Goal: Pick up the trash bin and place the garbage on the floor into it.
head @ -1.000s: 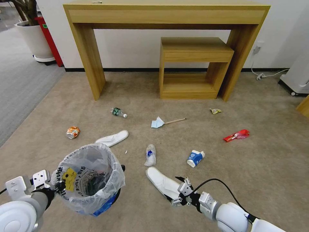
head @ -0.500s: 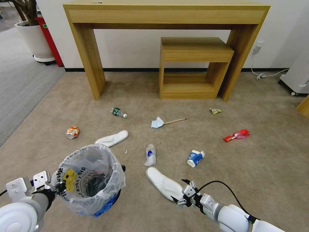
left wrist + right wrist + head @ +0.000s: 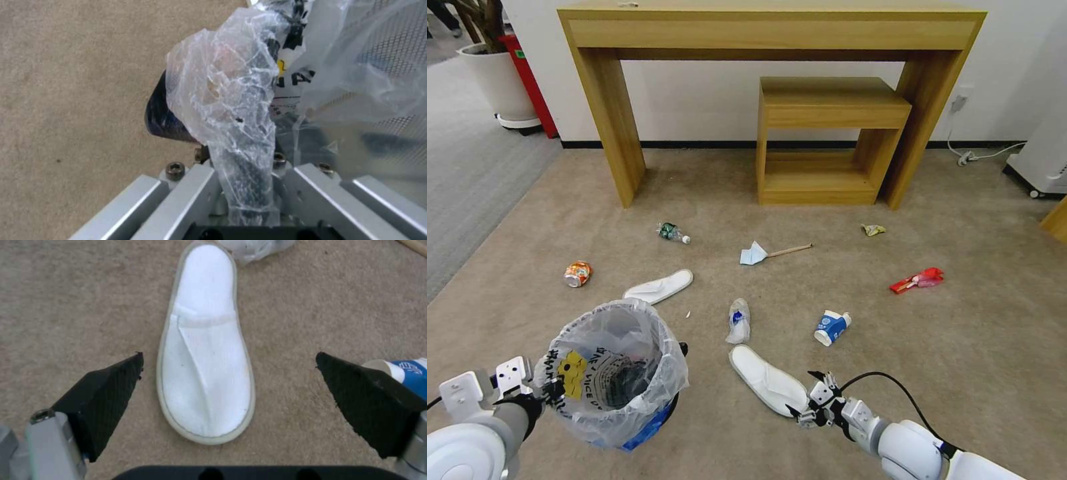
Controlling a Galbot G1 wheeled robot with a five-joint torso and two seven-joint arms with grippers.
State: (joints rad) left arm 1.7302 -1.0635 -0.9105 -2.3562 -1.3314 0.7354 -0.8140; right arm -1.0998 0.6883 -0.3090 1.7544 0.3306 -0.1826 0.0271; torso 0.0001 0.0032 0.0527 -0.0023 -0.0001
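The trash bin [image 3: 614,373], blue with a crinkled plastic liner, hangs at the lower left of the head view. My left gripper [image 3: 550,390] is shut on its rim and liner; the left wrist view shows the liner [image 3: 231,100] bunched over that gripper [image 3: 242,166]. On the beige floor [image 3: 974,347] a white slipper [image 3: 764,379] lies in front of me. My right gripper [image 3: 808,403] stands open just over its near end. In the right wrist view the slipper [image 3: 204,350] lies between the spread fingers of this gripper [image 3: 229,355], untouched.
More garbage lies around: a second slipper [image 3: 660,285], an orange can [image 3: 578,273], a bottle [image 3: 672,233], a blue mask [image 3: 753,254] with a stick [image 3: 790,251], a paper cup [image 3: 832,327], a red packet [image 3: 918,280]. Wooden tables [image 3: 827,133] stand at the wall.
My right gripper has drawn back slightly toward me and to the right, along the slipper's near end. The bin still hangs in my left gripper.
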